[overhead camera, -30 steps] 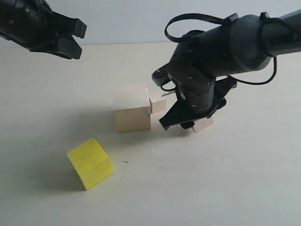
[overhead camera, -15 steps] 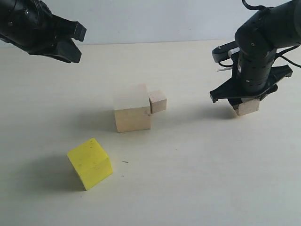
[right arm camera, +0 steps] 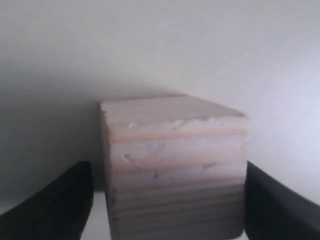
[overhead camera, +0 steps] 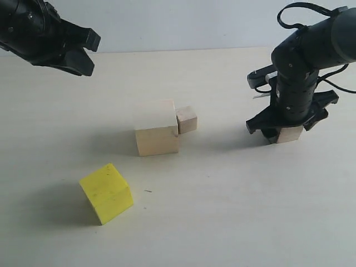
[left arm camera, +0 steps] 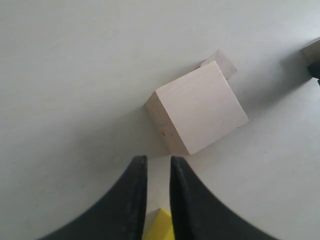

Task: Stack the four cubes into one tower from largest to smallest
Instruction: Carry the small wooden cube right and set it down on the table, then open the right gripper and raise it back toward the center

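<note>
Set-down: right pincer (overhead camera: 283, 129), open around the medium cube (overhead camera: 291, 135) on the tabletop (overhead camera: 222, 211), has released it, well clear of the large cube (overhead camera: 157, 133).

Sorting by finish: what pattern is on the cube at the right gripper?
Medium wood cube: pale, banded grain lines; best in right wrist view.

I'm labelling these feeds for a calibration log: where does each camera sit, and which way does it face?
Exterior: raised beside the table, looking down across it to a pale wall; shows both arms, left gripper and right gripper.
Left wrist: high above the table, looking down past its fingers at the large cube, small cube and yellow cube.
Right wrist: low, facing the medium cube close between its fingers.
Shared: exterior and left wrist both see those three cubes.
</note>
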### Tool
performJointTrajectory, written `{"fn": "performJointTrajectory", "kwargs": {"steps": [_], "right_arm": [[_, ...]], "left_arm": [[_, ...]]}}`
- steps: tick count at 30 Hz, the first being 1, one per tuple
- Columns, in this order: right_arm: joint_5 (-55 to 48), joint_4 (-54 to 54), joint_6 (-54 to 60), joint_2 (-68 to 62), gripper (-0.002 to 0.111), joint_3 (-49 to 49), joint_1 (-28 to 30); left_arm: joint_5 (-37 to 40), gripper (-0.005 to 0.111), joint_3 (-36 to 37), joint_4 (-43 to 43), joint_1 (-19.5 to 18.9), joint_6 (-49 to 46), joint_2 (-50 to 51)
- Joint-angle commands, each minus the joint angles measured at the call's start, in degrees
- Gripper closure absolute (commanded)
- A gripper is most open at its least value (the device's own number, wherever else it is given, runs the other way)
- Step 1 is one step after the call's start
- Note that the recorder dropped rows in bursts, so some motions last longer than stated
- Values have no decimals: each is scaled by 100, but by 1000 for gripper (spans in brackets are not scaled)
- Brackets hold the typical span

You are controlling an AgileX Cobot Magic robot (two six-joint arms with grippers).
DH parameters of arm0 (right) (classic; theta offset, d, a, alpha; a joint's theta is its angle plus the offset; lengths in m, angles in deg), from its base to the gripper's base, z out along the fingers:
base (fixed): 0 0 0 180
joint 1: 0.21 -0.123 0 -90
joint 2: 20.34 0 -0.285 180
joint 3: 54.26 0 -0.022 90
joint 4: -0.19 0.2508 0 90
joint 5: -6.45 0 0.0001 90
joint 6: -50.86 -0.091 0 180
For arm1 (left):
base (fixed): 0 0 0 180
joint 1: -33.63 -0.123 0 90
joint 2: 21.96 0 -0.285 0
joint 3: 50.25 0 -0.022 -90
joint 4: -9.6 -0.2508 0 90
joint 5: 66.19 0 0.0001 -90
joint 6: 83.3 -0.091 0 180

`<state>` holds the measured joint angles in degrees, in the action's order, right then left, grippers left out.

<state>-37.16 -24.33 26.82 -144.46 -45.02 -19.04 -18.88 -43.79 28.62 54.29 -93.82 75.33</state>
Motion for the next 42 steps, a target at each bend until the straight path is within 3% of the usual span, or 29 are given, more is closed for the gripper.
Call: {"fn": "performJointTrajectory", "kwargs": {"steps": [1, 15, 23, 30, 33, 36, 40, 42], "right_arm": [[50, 37, 52, -23, 18, 23, 31], [158, 562, 571, 774, 16, -9, 20], [327, 3458, 2543, 1020, 16, -561, 20], [932, 3651, 2634, 882, 18, -1174, 20], [782, 3663, 2650, 629, 32, -1512, 20], [728, 3753, 2691, 402, 60, -1700, 20], [720, 4675, 3639, 116, 93, -1830, 20], [730, 5207, 4123, -8, 103, -1873, 20]], "left_arm": [[-31, 88, -55, -66, -12, 0, 3], [-55, 88, -55, -180, -12, 0, 3], [-55, 88, -55, -192, -12, 0, 3], [16, 88, -55, -192, -12, 0, 3], [29, 88, -55, -192, -12, 0, 3], [29, 88, -55, -192, -12, 0, 3], [29, 88, -55, -192, -12, 0, 3], [14, 88, -55, -192, -12, 0, 3]]}}
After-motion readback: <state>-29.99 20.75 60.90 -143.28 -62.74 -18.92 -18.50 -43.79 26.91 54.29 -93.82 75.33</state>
